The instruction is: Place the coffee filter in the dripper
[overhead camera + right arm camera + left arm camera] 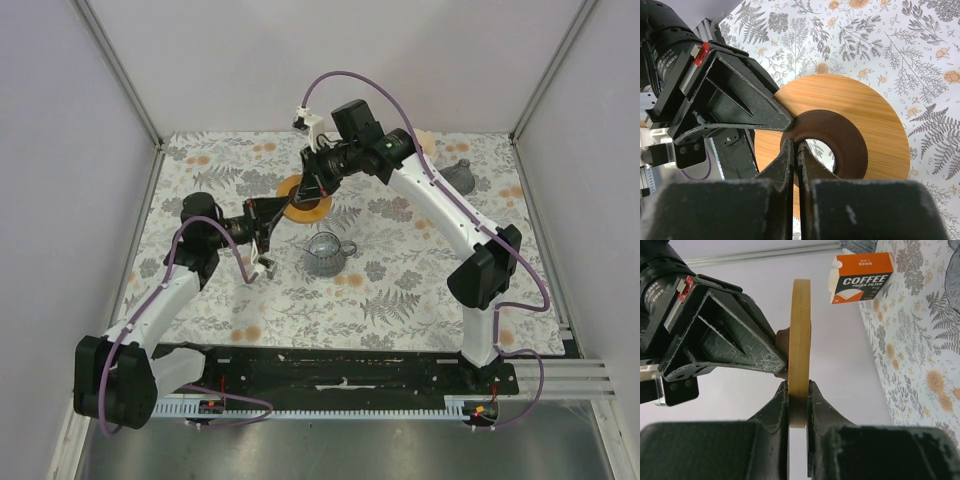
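Over the flowery table (420,290), the left gripper (798,390) and right gripper (795,145) both pinch the wooden ring (303,203) just behind the glass jug. If they tug apart, it could drop.

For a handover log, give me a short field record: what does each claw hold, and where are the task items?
left claw: shut on the rim of the wooden collar
right claw: shut on the collar's dark inner ring
wooden collar: gripped by both claws at once
dripper cone: on the table, apart from the collar, untouched
filter carton: orange, away from both claws
loose coffee filter: not visible
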Available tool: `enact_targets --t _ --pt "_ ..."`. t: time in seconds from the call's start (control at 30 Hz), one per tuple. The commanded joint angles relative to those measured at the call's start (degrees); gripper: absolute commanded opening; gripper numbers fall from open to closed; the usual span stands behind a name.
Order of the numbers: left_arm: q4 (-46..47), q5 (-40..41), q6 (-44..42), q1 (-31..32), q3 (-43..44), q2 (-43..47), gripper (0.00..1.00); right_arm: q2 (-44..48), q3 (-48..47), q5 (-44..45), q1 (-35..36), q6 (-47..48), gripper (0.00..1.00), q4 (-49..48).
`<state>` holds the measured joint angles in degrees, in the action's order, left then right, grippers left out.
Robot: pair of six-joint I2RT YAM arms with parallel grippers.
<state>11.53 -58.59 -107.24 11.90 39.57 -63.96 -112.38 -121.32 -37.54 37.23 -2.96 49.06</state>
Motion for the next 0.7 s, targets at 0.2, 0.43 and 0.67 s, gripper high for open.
enact_targets --t 0.2,0.43,0.67 --pt "1.99 5.41 48.47 -0.03 7.36 -2.30 0.02 10.14 1.77 9.23 -0.06 8.49 0.42 -5.62" --pt "10.35 8.30 94.25 -1.09 9.11 -4.85 0.02 19.56 14.79 14.42 -0.14 12.10 0.66 -16.98" --pt "16.41 12.09 127.16 -3.99 9.47 -9.06 0.02 19.65 19.09 22.58 -0.06 11.58 0.85 -18.99"
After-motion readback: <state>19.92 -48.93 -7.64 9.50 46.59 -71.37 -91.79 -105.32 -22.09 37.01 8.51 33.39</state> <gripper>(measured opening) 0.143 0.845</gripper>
